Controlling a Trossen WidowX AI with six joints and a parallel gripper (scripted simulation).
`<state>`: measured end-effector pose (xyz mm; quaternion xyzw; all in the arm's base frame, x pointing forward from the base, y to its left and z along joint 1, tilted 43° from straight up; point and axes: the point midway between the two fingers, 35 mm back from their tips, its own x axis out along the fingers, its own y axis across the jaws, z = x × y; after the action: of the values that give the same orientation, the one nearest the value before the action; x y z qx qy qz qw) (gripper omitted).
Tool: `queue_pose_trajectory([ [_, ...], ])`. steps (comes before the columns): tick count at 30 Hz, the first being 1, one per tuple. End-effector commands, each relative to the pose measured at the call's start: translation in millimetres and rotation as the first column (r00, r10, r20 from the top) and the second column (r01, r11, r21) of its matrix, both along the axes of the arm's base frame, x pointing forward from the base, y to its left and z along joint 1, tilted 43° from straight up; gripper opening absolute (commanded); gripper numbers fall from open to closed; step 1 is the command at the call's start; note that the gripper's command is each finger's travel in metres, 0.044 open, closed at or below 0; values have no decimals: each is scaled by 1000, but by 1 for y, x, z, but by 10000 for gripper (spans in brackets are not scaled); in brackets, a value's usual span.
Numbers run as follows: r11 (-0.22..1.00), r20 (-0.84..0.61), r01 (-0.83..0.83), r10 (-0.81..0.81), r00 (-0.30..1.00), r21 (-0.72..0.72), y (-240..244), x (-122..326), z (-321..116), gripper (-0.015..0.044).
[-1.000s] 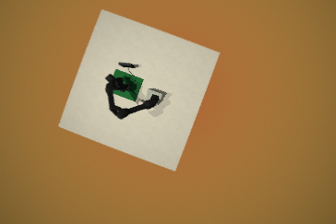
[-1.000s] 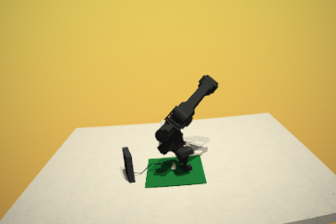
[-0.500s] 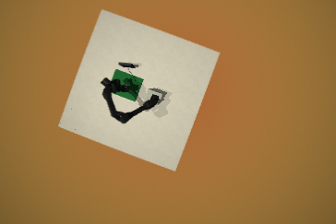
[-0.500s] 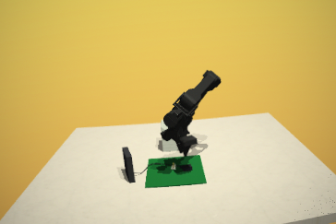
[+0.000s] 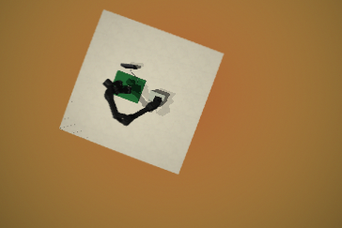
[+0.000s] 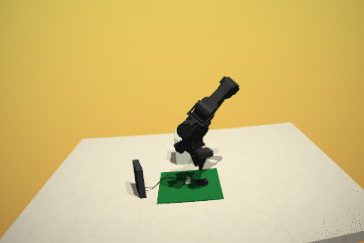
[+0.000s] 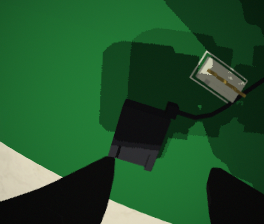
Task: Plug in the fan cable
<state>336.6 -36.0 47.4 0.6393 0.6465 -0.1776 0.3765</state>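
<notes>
The green board (image 5: 136, 98) (image 6: 170, 196) (image 7: 42, 60) lies flat. The pale four-pin header (image 7: 225, 77) (image 6: 188, 180) stands on it, outlined in white, with a row of brass pins, at the upper right in the wrist view. The black plug (image 7: 142, 125) (image 6: 201, 182) lies on the board, turned askew to the header and apart from it. Its cable (image 7: 197, 117) passes beside the header. My gripper (image 7: 162, 172) (image 6: 201, 167) is partly open and empty, above the board. In the wrist view the left fingertip overlaps the plug's lower left corner; whether they touch cannot be told.
The dark fan (image 5: 131, 66) (image 6: 139, 179) stands upright beside the board, with its thin cable (image 6: 159, 183) running onto the board. The pale table (image 5: 188, 71) (image 6: 80, 201) lies around them. The arm's shadow darkens part of the board near the header.
</notes>
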Motion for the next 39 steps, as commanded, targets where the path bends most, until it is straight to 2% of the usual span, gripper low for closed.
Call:
queue_pose_trajectory([
  [1, 1000, 1, -1, 1, 1000, 2, 0, 0, 0, 205],
  [16, 1000, 1, -1, 1, 1000, 2, 0, 0, 0, 205],
  [25, 1000, 1, -1, 1, 1000, 2, 0, 0, 0, 440],
  [39, 1000, 1, -1, 1, 1000, 2, 0, 0, 0, 440],
])
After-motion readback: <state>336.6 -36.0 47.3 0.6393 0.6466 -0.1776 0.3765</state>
